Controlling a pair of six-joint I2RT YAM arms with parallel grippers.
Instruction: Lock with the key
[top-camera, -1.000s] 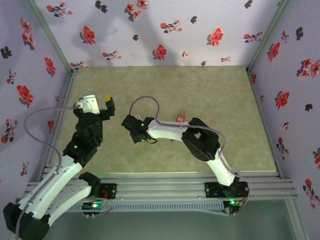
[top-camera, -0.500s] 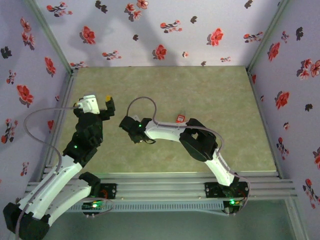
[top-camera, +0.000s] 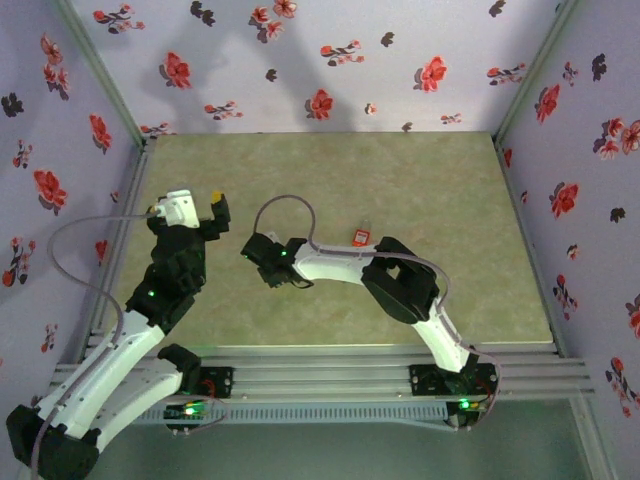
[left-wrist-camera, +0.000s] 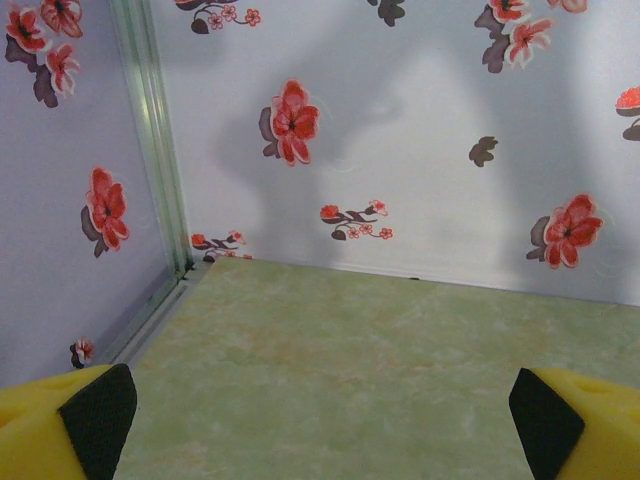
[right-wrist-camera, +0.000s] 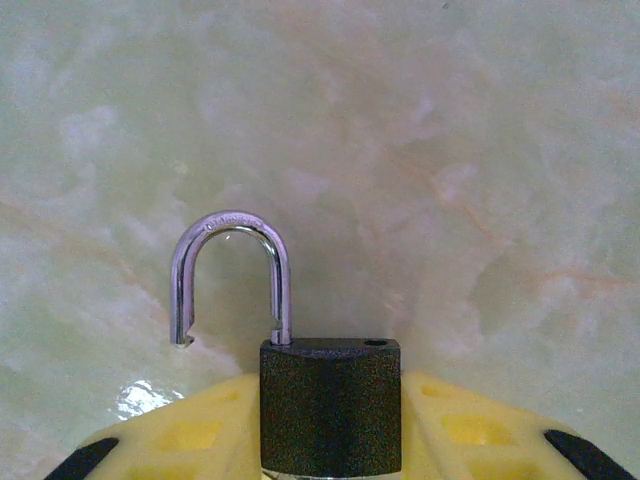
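A dark padlock (right-wrist-camera: 330, 400) lies on the green table, its silver shackle (right-wrist-camera: 230, 225) swung out and open, with the free end off to the left of the body. My right gripper (right-wrist-camera: 330, 445) is closed on the padlock's body, a yellow finger pressed against each side. From above, that gripper (top-camera: 262, 258) sits low at the table's middle-left. A small red key (top-camera: 360, 237) lies on the table just behind the right forearm. My left gripper (top-camera: 218, 207) hangs open near the left edge, with nothing between its fingers (left-wrist-camera: 95, 415).
Flowered walls close the table on three sides, with a metal post (left-wrist-camera: 160, 150) in the far left corner. A grey cable (top-camera: 285, 205) loops above the right wrist. The rail (top-camera: 330, 365) runs along the near edge.
The right gripper's fingers have closed in on the padlock's body, and the wrist has barely moved. The left arm has not moved.
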